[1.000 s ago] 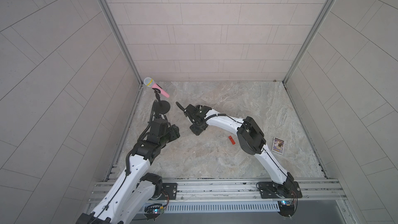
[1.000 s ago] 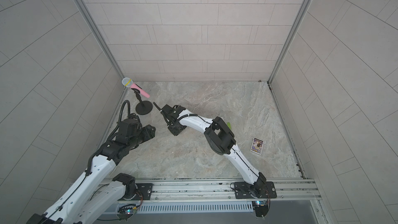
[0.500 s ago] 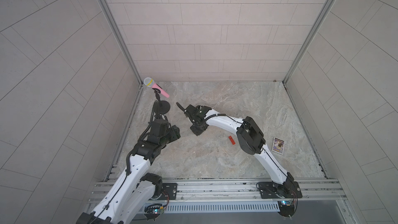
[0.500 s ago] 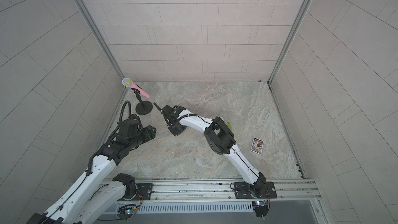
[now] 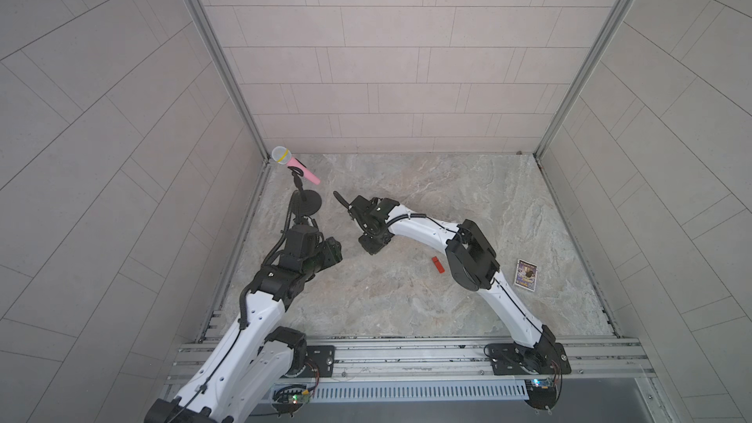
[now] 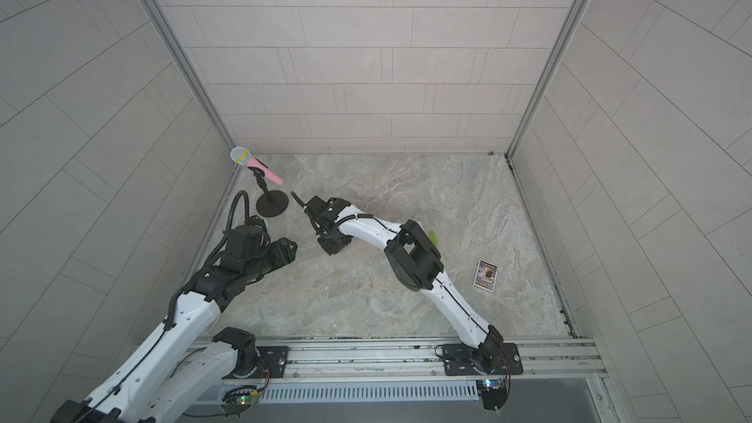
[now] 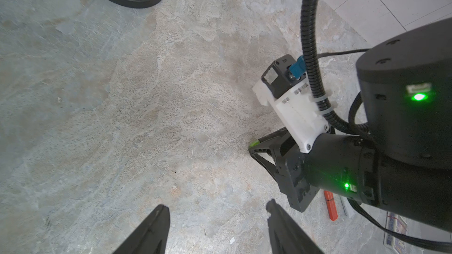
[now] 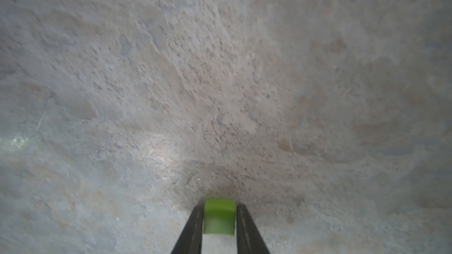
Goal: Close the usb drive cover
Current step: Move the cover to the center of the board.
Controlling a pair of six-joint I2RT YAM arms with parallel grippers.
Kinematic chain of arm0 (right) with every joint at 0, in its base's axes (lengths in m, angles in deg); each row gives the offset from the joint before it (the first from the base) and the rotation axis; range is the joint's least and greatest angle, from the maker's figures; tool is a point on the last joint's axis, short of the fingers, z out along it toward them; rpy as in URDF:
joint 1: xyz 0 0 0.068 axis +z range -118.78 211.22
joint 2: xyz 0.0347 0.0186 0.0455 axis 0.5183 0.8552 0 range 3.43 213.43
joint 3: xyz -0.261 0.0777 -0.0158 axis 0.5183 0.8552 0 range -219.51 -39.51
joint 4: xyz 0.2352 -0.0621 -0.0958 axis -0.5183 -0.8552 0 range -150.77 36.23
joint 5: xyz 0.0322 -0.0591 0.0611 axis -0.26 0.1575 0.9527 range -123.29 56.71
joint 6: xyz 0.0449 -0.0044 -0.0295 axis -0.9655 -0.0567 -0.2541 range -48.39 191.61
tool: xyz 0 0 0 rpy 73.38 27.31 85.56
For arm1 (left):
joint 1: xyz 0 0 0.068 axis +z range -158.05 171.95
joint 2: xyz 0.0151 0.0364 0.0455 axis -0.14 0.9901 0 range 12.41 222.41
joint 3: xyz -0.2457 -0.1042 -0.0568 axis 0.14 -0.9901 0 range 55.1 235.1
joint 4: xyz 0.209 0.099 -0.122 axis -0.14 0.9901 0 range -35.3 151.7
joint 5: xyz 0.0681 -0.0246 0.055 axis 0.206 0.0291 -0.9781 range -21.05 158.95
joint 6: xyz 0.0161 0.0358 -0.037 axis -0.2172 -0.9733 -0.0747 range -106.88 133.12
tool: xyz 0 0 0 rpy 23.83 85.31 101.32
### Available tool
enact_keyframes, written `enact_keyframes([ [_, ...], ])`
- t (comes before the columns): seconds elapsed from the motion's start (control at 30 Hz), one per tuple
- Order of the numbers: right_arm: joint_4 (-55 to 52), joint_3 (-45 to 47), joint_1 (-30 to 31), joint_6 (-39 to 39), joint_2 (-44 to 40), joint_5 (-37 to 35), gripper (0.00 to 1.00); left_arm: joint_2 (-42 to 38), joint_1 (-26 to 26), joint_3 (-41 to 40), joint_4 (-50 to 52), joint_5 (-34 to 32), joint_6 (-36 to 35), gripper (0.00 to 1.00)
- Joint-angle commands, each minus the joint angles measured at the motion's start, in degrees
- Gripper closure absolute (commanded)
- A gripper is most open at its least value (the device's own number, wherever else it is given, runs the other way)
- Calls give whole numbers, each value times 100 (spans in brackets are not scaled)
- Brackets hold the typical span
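Jaws of right gripper (image 8: 220, 206) pinch green piece (image 8: 219, 218), wrist low — left gripper (image 7: 216, 204) spread.

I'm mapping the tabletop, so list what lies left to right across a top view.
microphone on its stand → right end effector gripping a green piece → red stick → picture card

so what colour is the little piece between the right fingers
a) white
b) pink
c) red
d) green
d: the right wrist view shows a green piece pinched between the two black fingers of the right gripper.
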Motion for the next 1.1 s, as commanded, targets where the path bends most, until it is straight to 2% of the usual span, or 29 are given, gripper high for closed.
enact_keyframes([
  [0.0,-297,46,-17,-74,387,-86,77,-1,43,-64,-50,17,36,30],
  [0.1,-388,86,-21,-15,298,-95,82,-3,42,-73,-50,31,27,30],
  [0.27,-430,658,-19,292,-185,53,82,-5,43,-104,-93,112,23,30],
  [0.53,262,3435,-12,1298,-1992,273,81,-42,43,-408,-594,711,82,30],
  [0.63,439,4195,-18,1524,-2352,122,80,-43,39,-558,-806,848,222,30],
  [0.8,500,4574,-56,1563,-2358,19,73,-14,43,-656,-973,980,295,30],
  [1.07,668,4808,-109,1328,-2363,-16,71,34,41,-600,-960,981,241,31],
])
